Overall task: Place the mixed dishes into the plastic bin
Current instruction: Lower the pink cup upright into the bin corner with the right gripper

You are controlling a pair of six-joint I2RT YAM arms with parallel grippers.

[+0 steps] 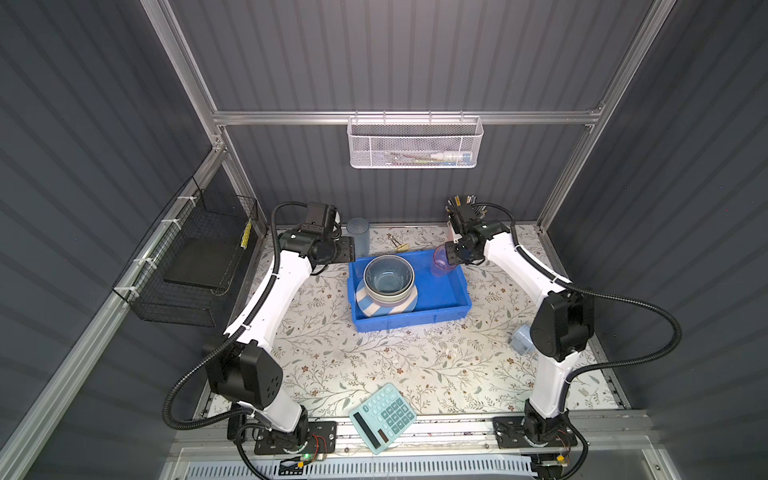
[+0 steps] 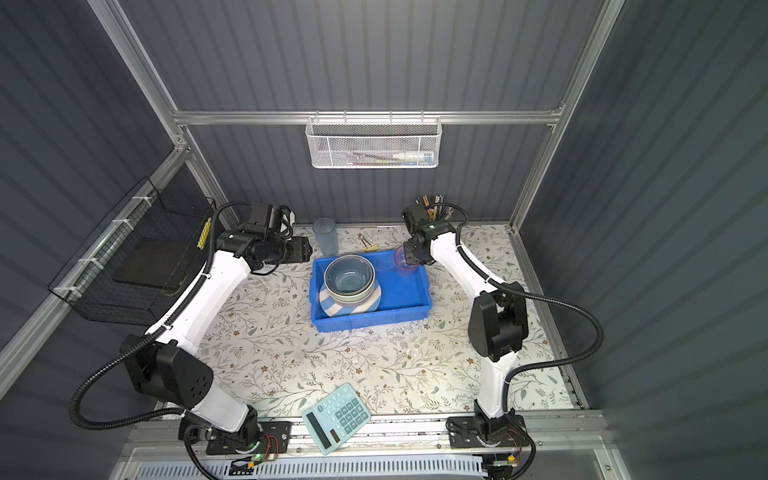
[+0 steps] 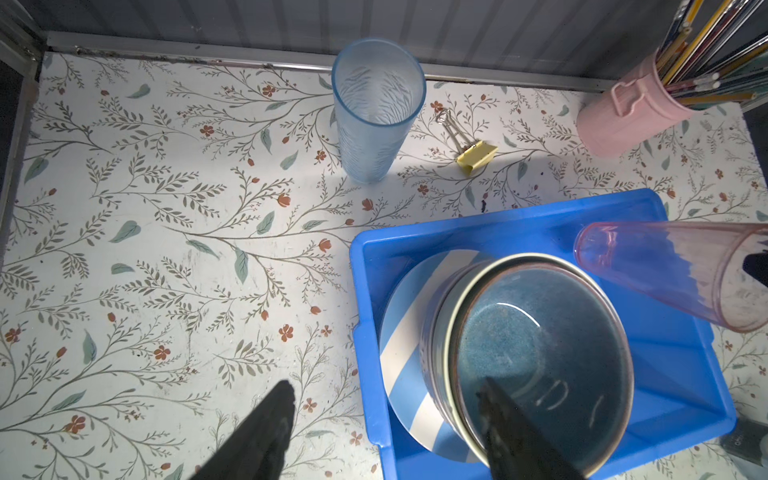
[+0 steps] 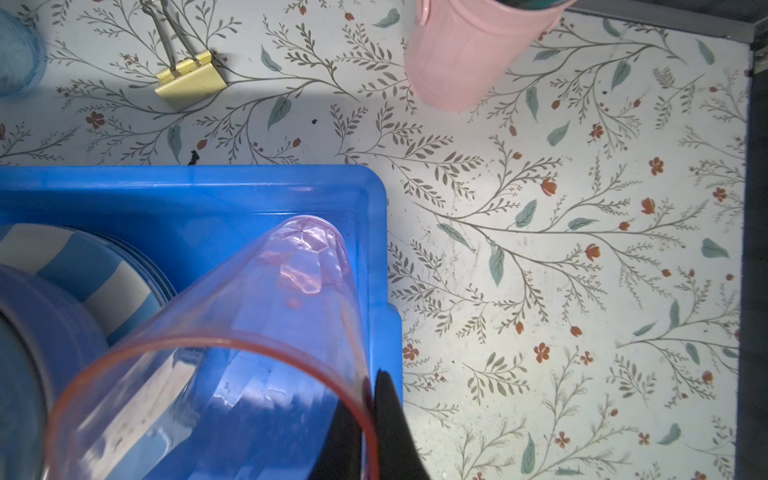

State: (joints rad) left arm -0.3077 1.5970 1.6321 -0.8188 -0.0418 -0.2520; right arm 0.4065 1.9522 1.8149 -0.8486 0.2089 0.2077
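The right hand (image 4: 370, 428) grips the pink tumbler (image 4: 257, 332) by its rim, long axis tilted, base pointing into the blue bin (image 1: 415, 318) at its far right corner. The left hand (image 1: 348, 250), open and empty, is the nearer to the upright blue tumbler (image 1: 358, 237), which stands on the tabletop (image 1: 374, 361) just behind the bin.

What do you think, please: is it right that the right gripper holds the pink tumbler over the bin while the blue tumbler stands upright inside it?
Not quite: the left wrist view shows the blue tumbler standing upright on the table, outside the bin. The right gripper does hold the pink tumbler over the bin.
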